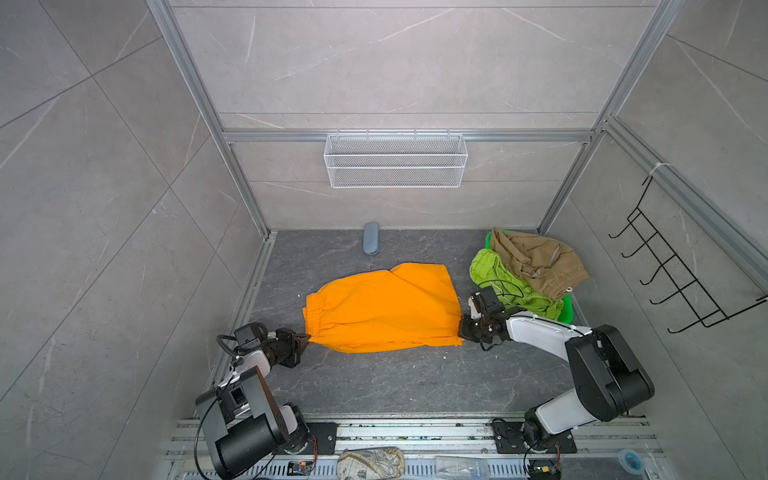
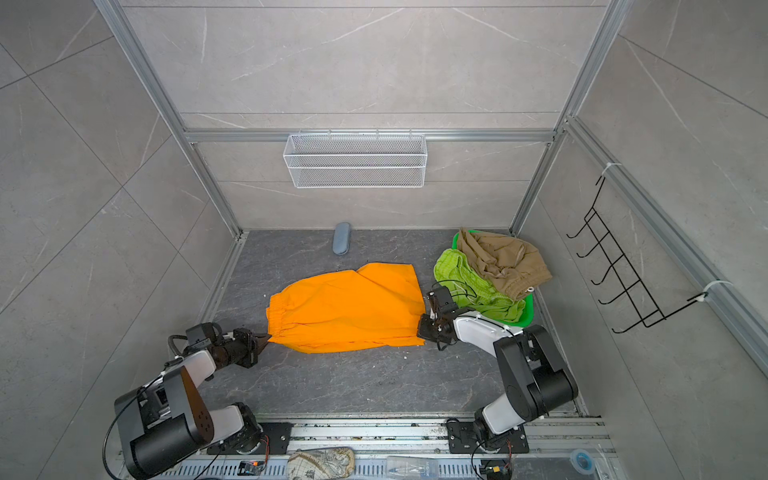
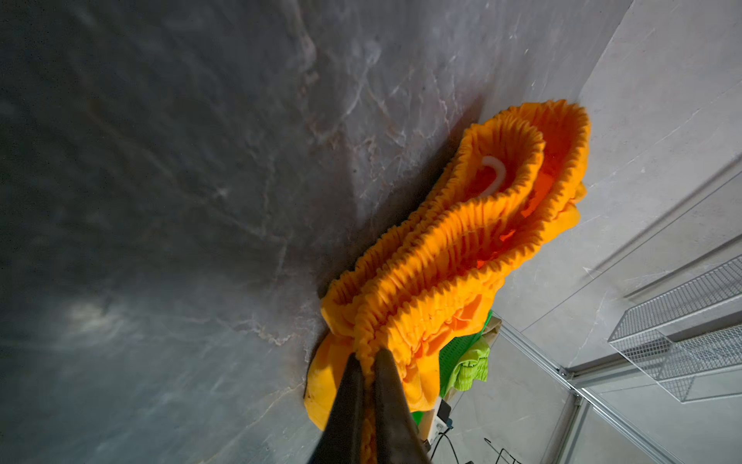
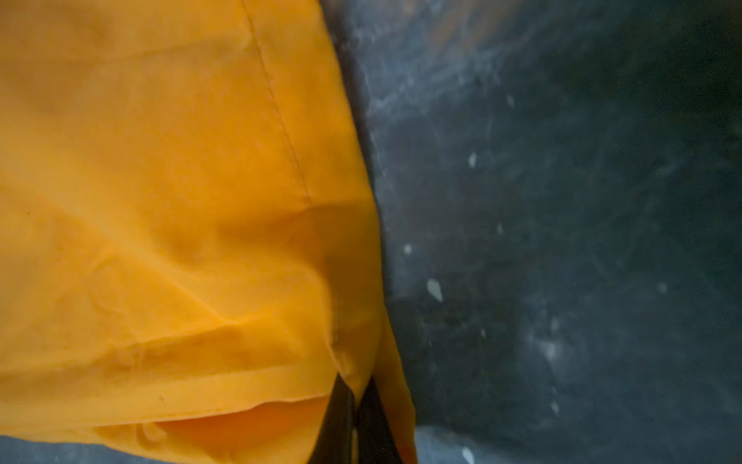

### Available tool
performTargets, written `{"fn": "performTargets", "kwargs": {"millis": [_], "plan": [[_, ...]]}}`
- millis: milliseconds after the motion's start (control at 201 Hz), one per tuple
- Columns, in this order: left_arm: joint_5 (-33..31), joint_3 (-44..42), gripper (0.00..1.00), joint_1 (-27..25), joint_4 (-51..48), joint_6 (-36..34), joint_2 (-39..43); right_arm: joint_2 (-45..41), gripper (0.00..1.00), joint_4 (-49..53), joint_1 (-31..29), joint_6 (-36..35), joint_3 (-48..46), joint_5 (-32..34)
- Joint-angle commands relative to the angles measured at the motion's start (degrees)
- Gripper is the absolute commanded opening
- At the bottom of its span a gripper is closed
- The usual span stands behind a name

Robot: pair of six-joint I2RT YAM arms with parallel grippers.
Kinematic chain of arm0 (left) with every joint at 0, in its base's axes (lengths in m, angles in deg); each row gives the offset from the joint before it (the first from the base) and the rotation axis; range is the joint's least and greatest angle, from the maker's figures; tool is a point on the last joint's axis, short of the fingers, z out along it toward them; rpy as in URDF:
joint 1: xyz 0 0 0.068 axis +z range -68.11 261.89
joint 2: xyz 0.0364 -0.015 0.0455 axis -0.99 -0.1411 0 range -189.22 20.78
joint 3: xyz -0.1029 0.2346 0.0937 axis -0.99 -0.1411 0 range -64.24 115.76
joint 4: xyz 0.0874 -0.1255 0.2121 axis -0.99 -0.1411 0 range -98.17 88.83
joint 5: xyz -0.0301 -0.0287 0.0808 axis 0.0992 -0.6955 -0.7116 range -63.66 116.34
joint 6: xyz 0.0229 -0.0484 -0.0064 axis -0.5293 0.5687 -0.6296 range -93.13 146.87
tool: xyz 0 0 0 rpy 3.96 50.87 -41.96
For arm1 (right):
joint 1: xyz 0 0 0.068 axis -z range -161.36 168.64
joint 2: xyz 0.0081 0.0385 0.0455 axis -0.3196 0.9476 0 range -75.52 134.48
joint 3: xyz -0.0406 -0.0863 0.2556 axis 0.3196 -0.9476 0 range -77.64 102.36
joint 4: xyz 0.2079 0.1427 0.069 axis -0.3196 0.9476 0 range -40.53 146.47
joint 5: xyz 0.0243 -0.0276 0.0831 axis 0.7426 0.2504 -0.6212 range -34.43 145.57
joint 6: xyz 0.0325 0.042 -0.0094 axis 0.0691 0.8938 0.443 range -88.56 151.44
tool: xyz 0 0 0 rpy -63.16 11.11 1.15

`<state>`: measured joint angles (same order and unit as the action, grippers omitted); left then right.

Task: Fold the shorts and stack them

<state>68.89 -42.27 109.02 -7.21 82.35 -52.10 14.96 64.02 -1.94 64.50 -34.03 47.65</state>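
Shorts of bright orange (image 1: 382,309) are spread flat on the middle of the dark bench (image 1: 395,382), with the elastic waistband turned to the left and the leg hems to the right. The near waistband corner is pinched in the left claw (image 1: 306,337), whose jaws are closed tight on the gathered cloth. The near hem corner is clamped likewise in the right claw (image 1: 461,332). Just behind the right claw, lime green shorts (image 1: 498,278) and khaki shorts (image 1: 536,262) are heaped in a green basket (image 1: 567,309).
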Motion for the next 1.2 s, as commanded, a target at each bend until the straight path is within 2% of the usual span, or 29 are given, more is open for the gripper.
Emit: {"fn": "performTargets", "kwargs": {"millis": [0,115,229,448,508,618,722,887,966,986,1016,1026,1131,1190], "plan": [[-3.44,1.34,0.00,-3.79,5.99,3.04,-2.52,3.50,0.00,0.18,0.36,1.35,2.82,3.71],[-3.70,4.16,0.00,-4.81,6.31,3.46,-3.93,3.20,0.00,1.44,0.46,1.68,4.94,4.74],[-4.71,4.82,0.00,-4.75,3.66,1.52,-1.99,0.84,0.00,3.33,0.55,1.25,5.30,6.08],[-8.13,2.11,0.00,-3.87,0.16,-1.65,2.13,-6.19,0.01,1.56,0.50,2.97,-2.60,4.38],[-8.44,1.72,0.00,-3.54,0.15,-1.74,2.05,-6.17,0.02,-0.49,0.49,3.72,-4.65,2.32],[-10.20,0.52,0.00,-2.71,-0.29,-0.65,4.20,-5.08,0.02,-1.55,0.49,4.00,-6.78,2.44],[-11.28,-1.05,0.21,-2.61,0.74,0.31,8.53,-4.48,0.05,-3.37,0.38,4.96,-8.22,0.56],[-10.86,4.18,0.55,-2.63,-5.00,-1.27,11.91,-7.98,0.31,0.15,-0.05,4.88,-7.54,0.31],[-13.87,6.93,0.66,-2.65,-10.26,-2.01,13.96,-11.64,0.52,4.74,-0.10,4.43,-5.22,1.14],[-14.39,7.07,0.74,-2.70,-10.41,-1.90,14.65,-12.42,0.59,5.96,-0.10,4.45,-4.47,1.22],[-14.95,7.30,0.95,-2.70,-10.59,-1.64,15.78,-13.30,0.67,7.71,-0.15,4.39,-3.09,1.20],[-15.12,7.40,0.98,-2.70,-10.64,-1.61,16.09,-13.61,0.69,8.25,-0.16,4.38,-2.63,1.06],[-14.72,10.96,1.00,-3.57,-12.11,-3.62,17.39,-14.57,0.98,12.84,-0.13,4.10,3.69,0.22],[-13.75,15.13,1.00,-6.13,-12.94,-5.39,15.94,-13.11,0.99,14.49,-0.10,3.18,8.98,-0.41]]}}
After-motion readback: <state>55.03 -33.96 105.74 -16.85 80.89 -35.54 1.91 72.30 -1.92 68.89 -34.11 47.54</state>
